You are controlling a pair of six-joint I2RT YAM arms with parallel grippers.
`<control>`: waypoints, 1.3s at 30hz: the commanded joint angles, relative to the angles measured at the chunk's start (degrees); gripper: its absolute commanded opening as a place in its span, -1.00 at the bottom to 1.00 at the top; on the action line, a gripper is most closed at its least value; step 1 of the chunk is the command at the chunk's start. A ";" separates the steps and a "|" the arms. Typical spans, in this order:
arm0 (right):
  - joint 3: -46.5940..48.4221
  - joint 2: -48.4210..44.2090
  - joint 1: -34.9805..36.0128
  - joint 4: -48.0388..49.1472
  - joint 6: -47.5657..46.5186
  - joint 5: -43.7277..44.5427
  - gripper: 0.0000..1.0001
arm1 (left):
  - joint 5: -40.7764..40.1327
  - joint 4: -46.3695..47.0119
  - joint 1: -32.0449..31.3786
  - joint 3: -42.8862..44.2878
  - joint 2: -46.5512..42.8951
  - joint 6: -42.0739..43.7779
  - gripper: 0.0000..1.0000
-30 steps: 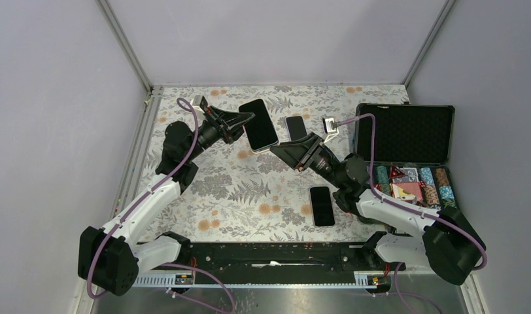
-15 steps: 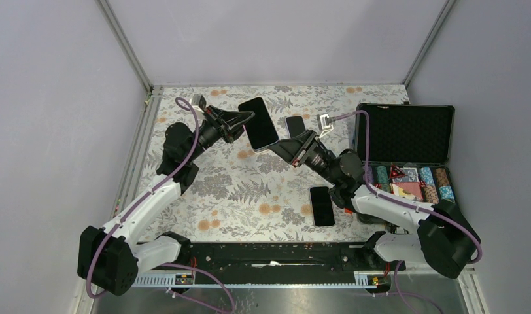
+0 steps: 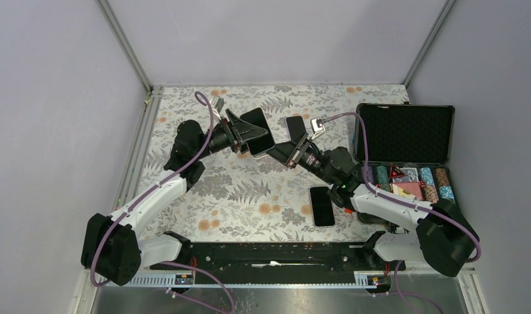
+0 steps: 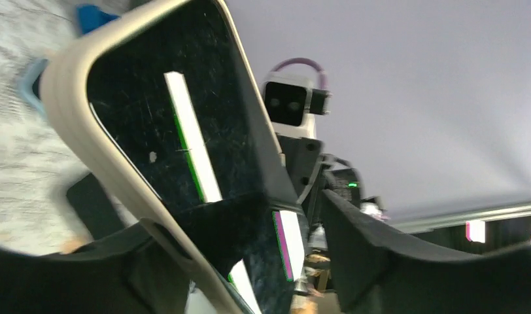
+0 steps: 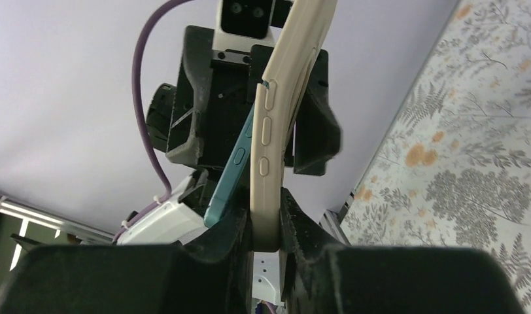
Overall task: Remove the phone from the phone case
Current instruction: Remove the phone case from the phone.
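Only right tool (image 5: pixel 266 226) clamps phone case (image 5: pixel 266 131); phone (image 5: pixel 230 173) edge lifted.

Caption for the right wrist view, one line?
Right gripper pinching the beige case by its end, teal phone partly levered out.

My left pincer (image 3: pixel 250 136) is opening and my right pincer (image 3: pixel 280 152) squeezes the phone case (image 3: pixel 259 127) at the far middle. They sit tip to tip, so nothing else fits between them. Just behind my right pincer, a small phone (image 3: pixel 295 125) lies on the flowery table (image 3: pixel 237 196). A black phone (image 3: pixel 322 205) lies nearer, just beside my right arm. On the right, a big black box (image 3: pixel 407 131) with chips (image 3: pixel 413 183) blocks the way. On the left and in the near middle I see only bare table, so a pincer can pass there.
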 commanded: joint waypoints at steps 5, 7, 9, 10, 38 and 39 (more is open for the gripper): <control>-1.38 -4.39 0.04 -0.46 1.45 3.70 -1.00 | -10.33 -21.42 0.29 1.66 -8.03 26.54 0.78; -2.17 -4.29 0.03 -0.49 2.60 4.08 -1.00 | -11.48 -24.60 0.93 2.07 -9.81 29.36 0.96; -2.89 -4.10 -0.02 -0.45 3.61 4.33 -1.00 | -12.10 -28.13 2.10 3.39 -11.52 32.06 0.98; -3.23 -4.24 -0.06 -0.85 3.86 4.57 -1.00 | -13.09 -29.86 2.44 4.04 -12.43 33.50 0.97; -5.74 4.74 -0.20 -6.90 15.42 5.83 -1.00 | -37.03 -41.29 -18.43 4.03 -14.86 68.73 0.71; -5.62 4.63 -0.18 -7.95 15.42 5.77 -1.00 | -36.62 -41.03 -19.35 4.00 -14.36 70.60 0.69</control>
